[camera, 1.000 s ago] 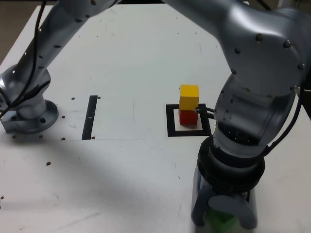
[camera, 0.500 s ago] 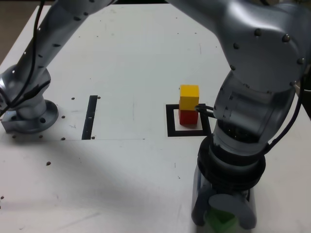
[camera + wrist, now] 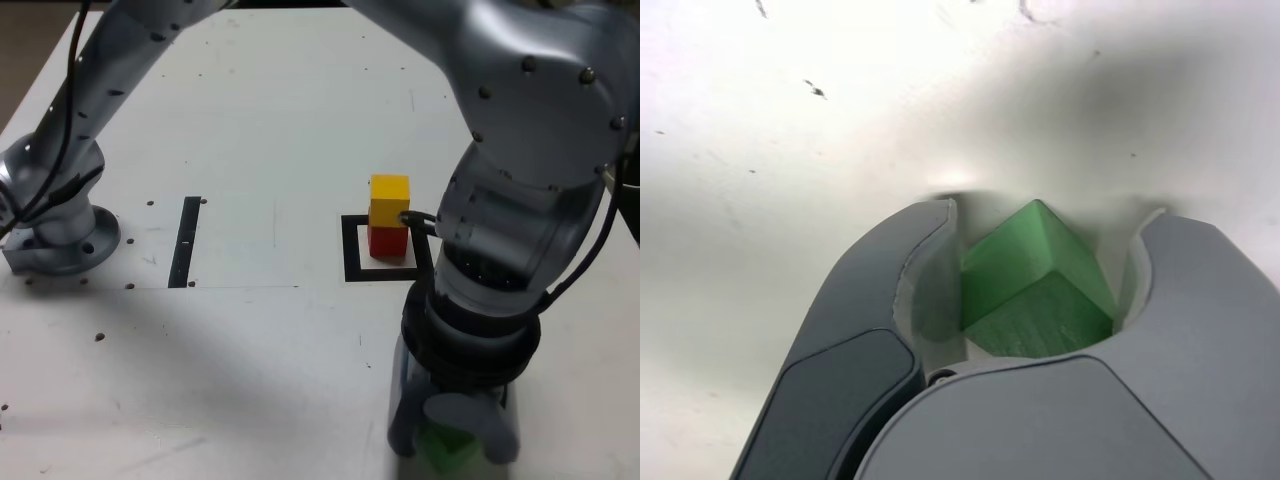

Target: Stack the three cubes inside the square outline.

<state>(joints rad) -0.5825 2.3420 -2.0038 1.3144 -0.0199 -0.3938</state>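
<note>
The gripper (image 3: pixel 1055 215) and the green cube (image 3: pixel 1025 310) have shifted slightly toward the exterior view's left, the jaws clamped on the cube's opposite edges. Farther back, the yellow cube (image 3: pixel 389 200) sits on the red cube (image 3: pixel 387 242) inside the square outline (image 3: pixel 352 262).

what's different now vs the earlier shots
The end effector has shifted slightly toward the exterior view's left, and the green block between its jaws has shifted the same way with it. No release shows. The yellow block stayed on the red block, inside the black square outline.
</note>
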